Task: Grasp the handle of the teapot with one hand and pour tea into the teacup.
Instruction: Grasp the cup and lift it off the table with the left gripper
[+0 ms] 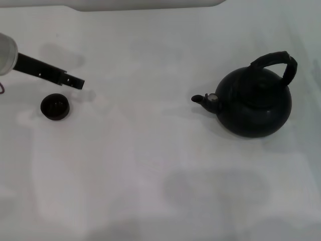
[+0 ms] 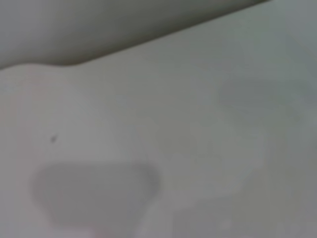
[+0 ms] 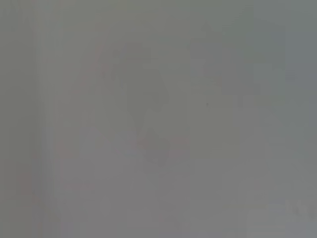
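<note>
I'm seeing teapot (image 1: 255,103) sitting upright on white table (image 1: 150,165), right side, spout pointing left, handle (image 1: 277,63) untouched. Teacup (image 1: 55,107) resting far left. Left gripper (image 1: 75,82) hovering just behind teacup; finger spread, cannot tell. Right gripper not showing.

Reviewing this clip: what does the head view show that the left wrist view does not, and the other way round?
Only the head view shows the teapot standing upright on the robot's right with its handle arched over the top, the teacup on the left, and the left gripper above and just beyond the cup, touching neither. The left wrist view gives a closer look at the dark band along one edge of the surface and a small dark speck. Both share the bare white table. No right gripper appears.
</note>
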You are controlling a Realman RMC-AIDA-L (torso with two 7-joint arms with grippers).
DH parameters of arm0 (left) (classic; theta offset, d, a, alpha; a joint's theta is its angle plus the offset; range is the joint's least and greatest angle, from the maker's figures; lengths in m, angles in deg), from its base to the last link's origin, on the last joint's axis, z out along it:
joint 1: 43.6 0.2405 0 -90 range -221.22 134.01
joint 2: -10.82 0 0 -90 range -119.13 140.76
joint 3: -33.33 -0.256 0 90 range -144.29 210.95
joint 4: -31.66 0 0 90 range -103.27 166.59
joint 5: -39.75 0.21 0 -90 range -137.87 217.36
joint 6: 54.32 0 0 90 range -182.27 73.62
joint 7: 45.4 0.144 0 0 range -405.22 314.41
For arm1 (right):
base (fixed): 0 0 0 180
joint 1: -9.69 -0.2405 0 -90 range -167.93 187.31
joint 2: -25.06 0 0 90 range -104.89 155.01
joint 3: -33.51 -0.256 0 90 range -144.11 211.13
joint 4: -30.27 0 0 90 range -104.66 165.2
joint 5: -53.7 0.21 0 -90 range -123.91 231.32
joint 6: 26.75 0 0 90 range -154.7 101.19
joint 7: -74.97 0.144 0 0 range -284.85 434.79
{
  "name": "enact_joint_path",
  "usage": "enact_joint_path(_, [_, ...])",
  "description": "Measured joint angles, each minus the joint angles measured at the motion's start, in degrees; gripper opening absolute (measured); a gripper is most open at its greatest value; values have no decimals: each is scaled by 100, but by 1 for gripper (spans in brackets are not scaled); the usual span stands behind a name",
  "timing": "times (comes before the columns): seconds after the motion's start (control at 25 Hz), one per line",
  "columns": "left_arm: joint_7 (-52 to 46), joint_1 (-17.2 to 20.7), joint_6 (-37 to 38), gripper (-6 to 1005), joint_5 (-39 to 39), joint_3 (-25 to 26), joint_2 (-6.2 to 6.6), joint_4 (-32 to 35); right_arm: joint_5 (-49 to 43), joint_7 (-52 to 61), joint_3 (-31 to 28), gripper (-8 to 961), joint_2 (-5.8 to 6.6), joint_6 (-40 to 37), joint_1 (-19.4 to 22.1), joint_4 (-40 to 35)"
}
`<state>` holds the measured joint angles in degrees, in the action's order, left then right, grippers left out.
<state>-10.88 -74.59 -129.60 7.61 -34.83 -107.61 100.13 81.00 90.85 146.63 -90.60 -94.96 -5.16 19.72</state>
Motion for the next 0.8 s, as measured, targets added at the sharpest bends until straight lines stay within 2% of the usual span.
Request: enact_joint_path(0.8, [-17,-48,-209,883,422,29,-14,-404,4,12,-3,871,-9,0,-1,-9])
